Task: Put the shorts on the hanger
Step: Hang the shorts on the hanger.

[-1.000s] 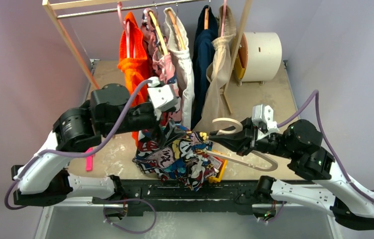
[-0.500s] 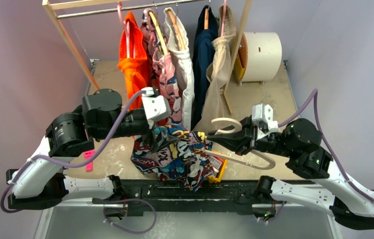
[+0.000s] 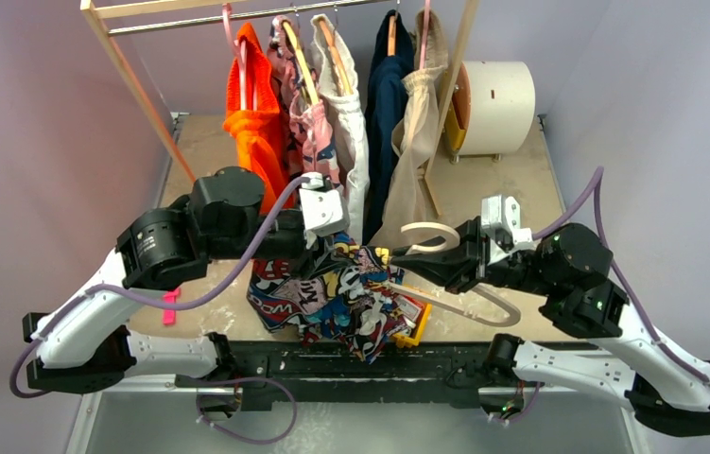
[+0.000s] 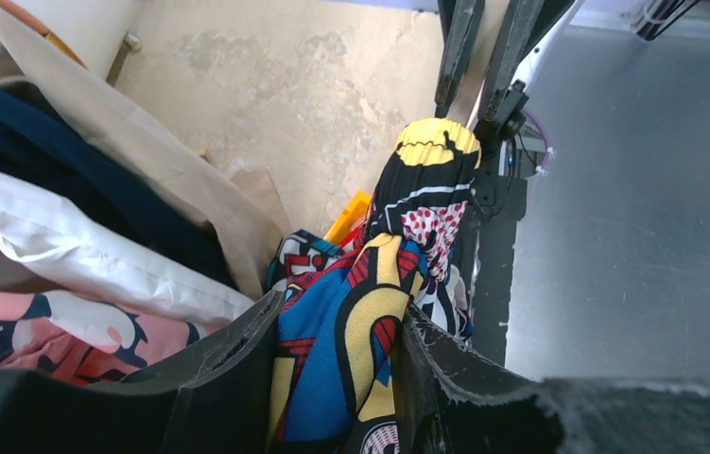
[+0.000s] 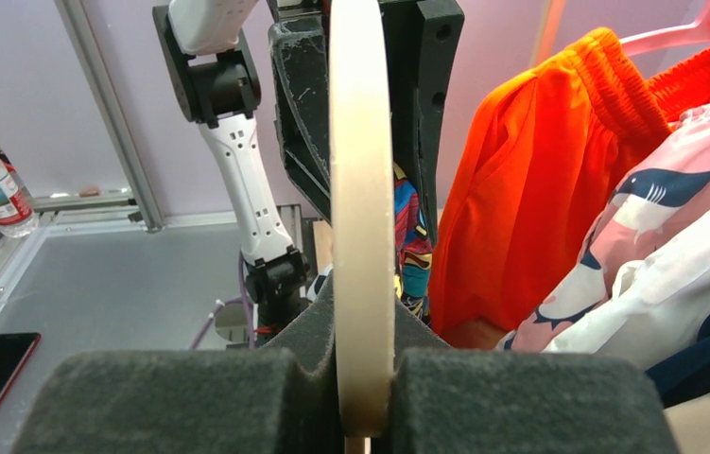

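1. Your left pincer [image 3: 324,248] is clamping a bunched fold of the shorts [image 3: 341,301]. In the left wrist view the cloth is filling the narrow gap between its jaws.
2. Your right pincer [image 3: 406,259] is pinching the hanger [image 3: 431,234]. Its jaws are closed down to the thin cream edge and are holding it in the air above the desk [image 3: 511,180].
3. The shorts are hanging between the two arms at the near edge of the desk, with the lower folds slumping downward. One yellow-banded end is reaching across to the tips of the right pincer.
4. You are looking about midway. Both things are lifted and are meeting, but I cannot tell whether either end of the hanger is inside the waistband. Most of the weight is resting with the left pincer.
5. What is remaining, by my judgement, is working the hanger's ends inside the waistband so the shorts are hanging from it, then opening the left pincer.
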Tool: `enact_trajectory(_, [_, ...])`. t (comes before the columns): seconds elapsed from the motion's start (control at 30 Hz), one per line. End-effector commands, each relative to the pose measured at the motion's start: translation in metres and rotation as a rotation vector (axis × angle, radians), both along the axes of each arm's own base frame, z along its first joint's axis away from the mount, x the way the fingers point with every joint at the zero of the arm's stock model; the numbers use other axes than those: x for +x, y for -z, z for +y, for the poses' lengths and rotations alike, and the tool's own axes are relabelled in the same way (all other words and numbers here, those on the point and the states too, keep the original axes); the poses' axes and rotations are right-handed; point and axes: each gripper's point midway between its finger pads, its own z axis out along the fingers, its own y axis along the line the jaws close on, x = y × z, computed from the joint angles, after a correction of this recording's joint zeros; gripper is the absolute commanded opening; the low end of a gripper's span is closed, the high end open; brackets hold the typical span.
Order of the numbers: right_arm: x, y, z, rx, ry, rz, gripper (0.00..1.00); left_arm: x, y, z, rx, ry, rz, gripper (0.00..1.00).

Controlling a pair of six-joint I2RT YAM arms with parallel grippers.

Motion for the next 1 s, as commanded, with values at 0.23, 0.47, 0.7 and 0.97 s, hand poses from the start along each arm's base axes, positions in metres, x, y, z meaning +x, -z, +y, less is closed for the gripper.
enact_trajectory(0.23, [-0.008, -0.051, 0.002, 0.16, -0.047, -0.094, 0.0, -0.016, -0.03, -0.035, -0.176, 0.131, 0.031, 0.38])
enact_trajectory(0.47, [-0.003, -0.048, 0.012, 0.147, -0.051, -0.094, 0.0, -0.021, -0.039, -0.043, -0.236, 0.169, 0.042, 0.32])
enact_trajectory(0.7, [0.0, -0.042, 0.018, 0.123, -0.054, -0.08, 0.0, -0.024, -0.039, -0.044, -0.255, 0.177, 0.055, 0.23])
enact_trajectory(0.97, [-0.002, -0.047, 0.028, 0.134, -0.094, -0.074, 0.0, -0.023, -0.033, -0.048, -0.273, 0.171, 0.07, 0.04])
